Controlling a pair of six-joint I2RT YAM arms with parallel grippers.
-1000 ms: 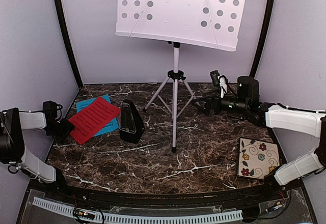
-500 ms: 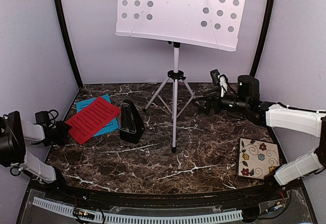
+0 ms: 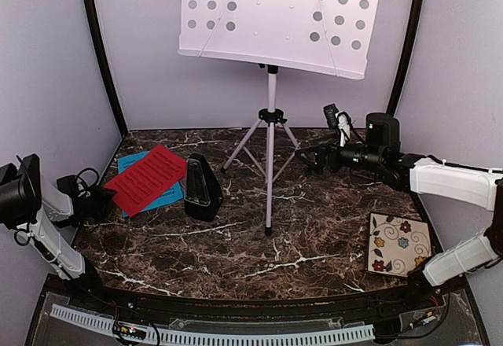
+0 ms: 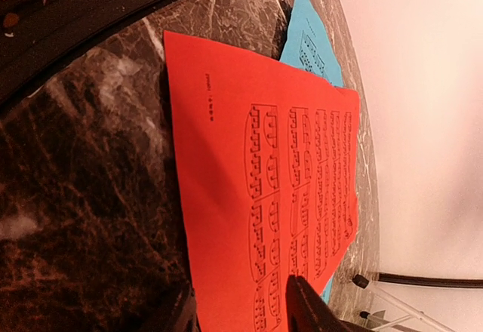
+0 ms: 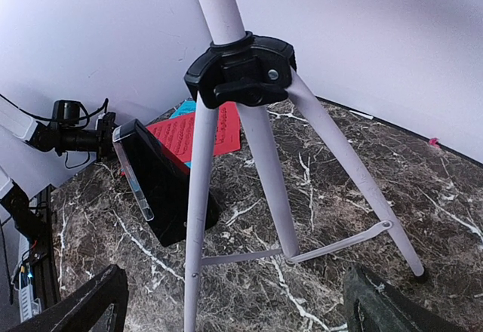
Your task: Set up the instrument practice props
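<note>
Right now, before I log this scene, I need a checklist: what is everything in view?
music stand: 1, white, back centre
red page: 1, red, left, atop blue page
blue page: 1, cyan-blue, under red page
metronome: 1, black, right of the pages
floral tile: 1, cream, near right
table: 1, dark marble, under everything
left fingers: 2, black, either side of red page's edge
right fingers: 2, black, spread, facing stand's legs
</note>
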